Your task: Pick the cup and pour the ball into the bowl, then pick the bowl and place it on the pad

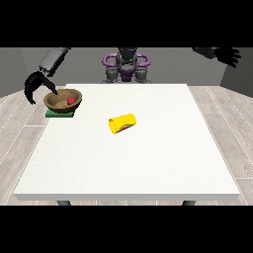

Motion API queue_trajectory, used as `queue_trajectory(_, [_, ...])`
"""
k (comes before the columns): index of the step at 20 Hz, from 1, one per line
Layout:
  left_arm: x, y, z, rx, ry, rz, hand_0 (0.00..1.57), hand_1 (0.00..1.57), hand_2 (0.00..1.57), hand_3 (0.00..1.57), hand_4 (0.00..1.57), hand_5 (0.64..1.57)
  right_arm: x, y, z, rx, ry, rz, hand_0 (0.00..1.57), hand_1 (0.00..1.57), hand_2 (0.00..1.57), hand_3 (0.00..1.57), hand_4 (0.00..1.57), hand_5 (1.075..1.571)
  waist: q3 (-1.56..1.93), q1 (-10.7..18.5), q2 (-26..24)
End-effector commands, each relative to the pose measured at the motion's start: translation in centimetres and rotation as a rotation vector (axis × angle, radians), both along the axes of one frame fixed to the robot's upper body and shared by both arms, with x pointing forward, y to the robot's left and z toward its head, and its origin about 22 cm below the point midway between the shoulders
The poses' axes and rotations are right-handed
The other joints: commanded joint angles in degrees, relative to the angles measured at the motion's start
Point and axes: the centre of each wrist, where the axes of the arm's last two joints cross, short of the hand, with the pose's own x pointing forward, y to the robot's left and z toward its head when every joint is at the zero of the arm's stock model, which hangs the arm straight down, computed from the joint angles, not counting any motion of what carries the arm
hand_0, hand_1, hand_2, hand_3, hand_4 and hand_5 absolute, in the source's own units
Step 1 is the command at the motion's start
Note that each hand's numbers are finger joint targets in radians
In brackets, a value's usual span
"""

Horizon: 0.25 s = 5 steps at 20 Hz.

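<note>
Bowl [63,100] sits on the green pad [59,113] at the far corner of the tabletop [148,158], view's left, and the red ball [71,100] lies inside it, toward the side nearer the table's middle. By the look of things both halves of the job are done: ball in bowl, bowl on pad, with a strip of green showing under the front edge.

Yellow cup [122,123] lies on its side near the middle of the tabletop, well apart from the bowl, mouth turned to the view's left and slightly toward the camera, with a hint of red low on the side facing the camera. It has no further part to play, and lying down it blocks nothing.

Over at the view's left, the robot hand [35,85] hangs just beside the bowl's outer rim, fingers curved downward like a claw. One dark fingertip reaches the rim or crosses in front of it; I can't tell whether it touches. The fingers don't look wrapped round the wood, so I read this hand as released, hovering where it would be after setting the bowl down.

The robot hand at the view's right [228,55] is held high and wide, off beyond the table's edge, fingers spread and holding nothing. Parked out there, it stays clear of the working side.

Only risk from here, I'd say: a curved finger catching the rim as that hand lifts away and dragging the bowl off its pad.
</note>
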Motion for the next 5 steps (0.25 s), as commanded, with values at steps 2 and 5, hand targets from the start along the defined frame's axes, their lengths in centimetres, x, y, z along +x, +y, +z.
queue_trajectory(2, [1.5,-5.9,-2.6,-0.027,0.152,-0.073,0.00,0.00,0.00,0.00,0.90,1.559,0.8,-0.2,1.8,-0.004,0.103,0.048,0.00,0.00,0.00,0.00,0.00,1.356,-0.03,0.05,-10.15])
queue_trajectory(5, [0.9,-6.4,-6.3,-0.029,0.278,-0.006,0.00,0.00,0.00,0.00,0.90,1.559,3.9,4.4,3.3,0.061,0.016,0.226,0.00,0.00,0.00,0.00,0.48,1.434,-0.13,-4.23,-17.36])
